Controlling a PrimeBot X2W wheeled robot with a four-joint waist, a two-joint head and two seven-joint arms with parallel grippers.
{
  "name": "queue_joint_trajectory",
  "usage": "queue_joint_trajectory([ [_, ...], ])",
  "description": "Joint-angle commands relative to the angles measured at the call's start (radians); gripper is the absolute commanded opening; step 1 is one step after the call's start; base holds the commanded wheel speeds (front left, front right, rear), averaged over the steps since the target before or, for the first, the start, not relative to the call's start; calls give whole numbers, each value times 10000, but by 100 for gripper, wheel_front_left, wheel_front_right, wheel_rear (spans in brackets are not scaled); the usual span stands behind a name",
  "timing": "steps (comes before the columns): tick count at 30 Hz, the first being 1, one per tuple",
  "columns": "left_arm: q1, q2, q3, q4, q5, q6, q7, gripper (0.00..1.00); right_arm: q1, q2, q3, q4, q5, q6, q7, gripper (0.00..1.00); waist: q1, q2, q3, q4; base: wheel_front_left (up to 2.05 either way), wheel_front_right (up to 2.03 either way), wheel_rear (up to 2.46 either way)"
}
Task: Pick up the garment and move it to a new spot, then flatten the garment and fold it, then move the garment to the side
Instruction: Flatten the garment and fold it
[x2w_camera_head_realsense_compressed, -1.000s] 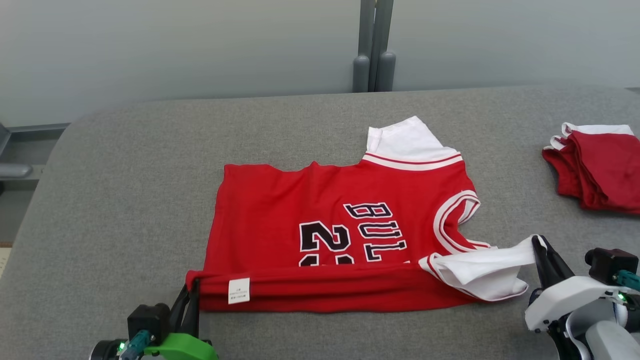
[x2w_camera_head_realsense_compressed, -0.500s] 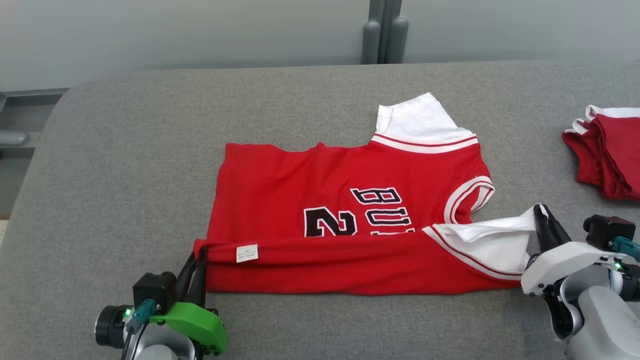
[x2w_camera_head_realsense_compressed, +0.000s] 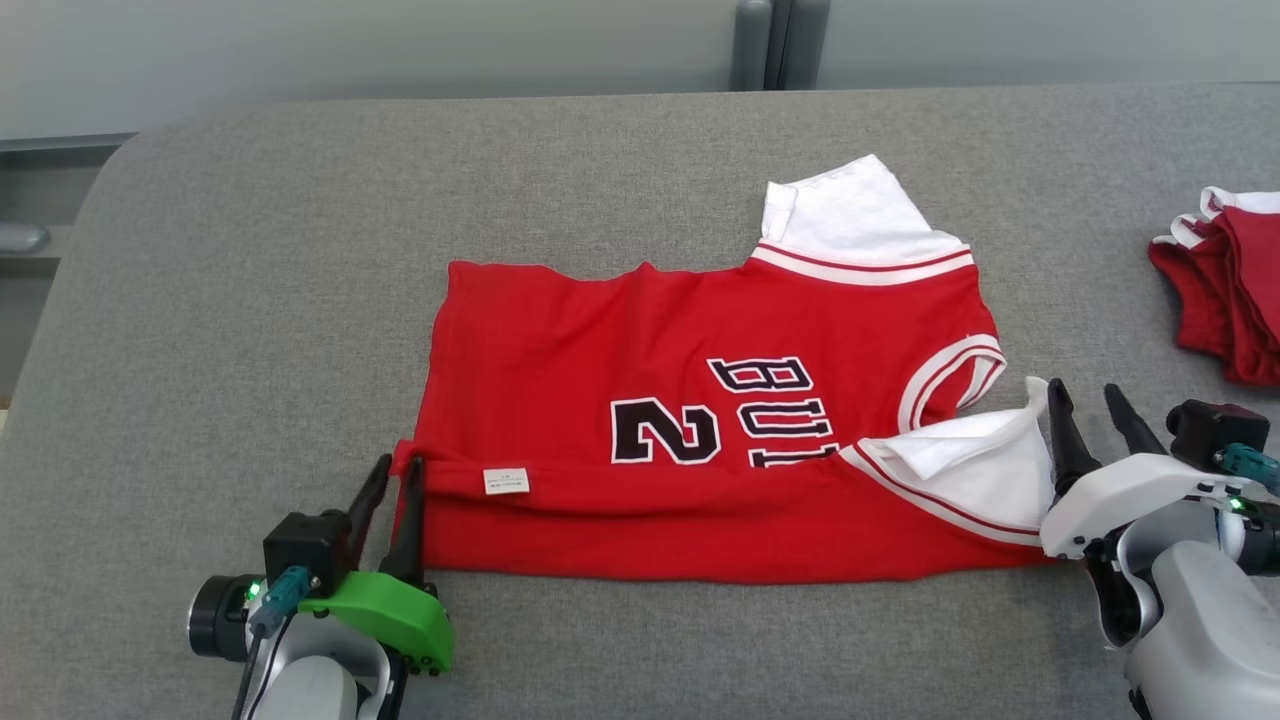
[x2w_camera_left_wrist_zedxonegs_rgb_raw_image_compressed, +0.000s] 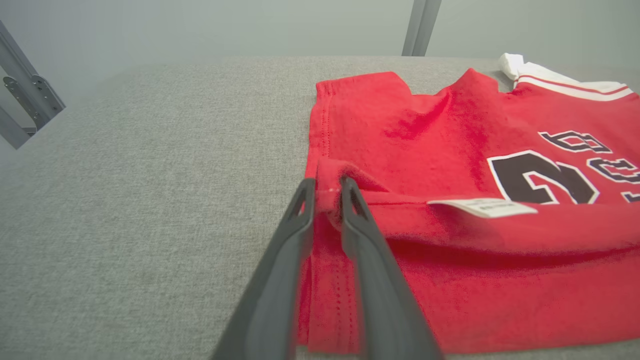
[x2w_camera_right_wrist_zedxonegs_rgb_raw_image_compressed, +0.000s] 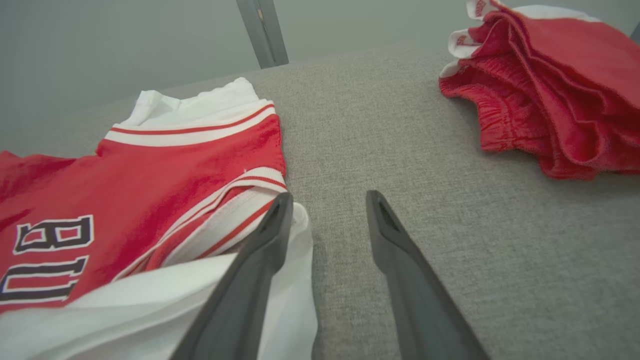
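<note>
Head camera looks down; both close, low wrist views share the garment (x2w_camera_head_realsense_compressed: 540, 380).

A grey fabric-covered worktop (x2w_camera_head_realsense_compressed: 250, 300) spreads below a pale grey wall (x2w_camera_head_realsense_compressed: 400, 50). At its right edge lies a stack of folded red garments with white trim (x2w_camera_head_realsense_compressed: 1225, 300). A grey upright post (x2w_camera_head_realsense_compressed: 768, 45) stands behind the worktop's far edge.

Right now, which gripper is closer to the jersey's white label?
Left. The left gripper pinches the jersey corner beside the label; the right gripper is open at the far end, by the white sleeve.
</note>
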Motion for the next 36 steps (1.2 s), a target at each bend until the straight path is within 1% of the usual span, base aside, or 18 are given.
queue_joint_trajectory([
  [1, -146, 40, 58, -120, -58, 19, -1, 100, -94, -47, -93, -25, -50, -18, -59, 100, -1, 0, 5, 10, 0, 0, 0],
  [4, 76, 42, 281, -424, -86, 81, -1, 100, 197, -219, -460, -409, -214, -18, -99, 100, -1, 0, -17, 24, 0, 0, 0],
  [8, 586, 40, 432, -821, -61, 113, -1, 100, 1196, -84, -861, -1295, -427, -18, -83, 100, -1, 0, -102, 20, 0, 0, 0],
  [10, 880, 38, 532, -998, -160, 158, -1, 100, 1773, 44, -744, -1654, -534, -17, -85, 100, -1, 0, -157, 3, 0, 0, 0],
  [15, 1487, 37, 686, -1339, -280, 266, -1, 100, 2988, 352, -421, -2289, -251, -17, -88, 100, -1, 0, -148, -100, 0, 0, 0],
  [25, 1582, 38, 526, -1406, -321, 253, -1, 100, 3072, 581, -298, -2288, -114, -17, -89, 100, -1, 0, -217, -5, 0, 0, 0],
  [32, 1761, 38, 514, -1497, -336, 266, -1, 100, 3343, 553, -824, -2961, -61, -17, -90, 100, -1, 0, -447, 37, 0, 0, 0],
  [36, 1864, 38, 532, -1514, -307, 281, -1, 100, 3501, 605, -667, -3143, -33, -17, -90, 100, -1, 0, -561, -35, 0, 0, 0],
])
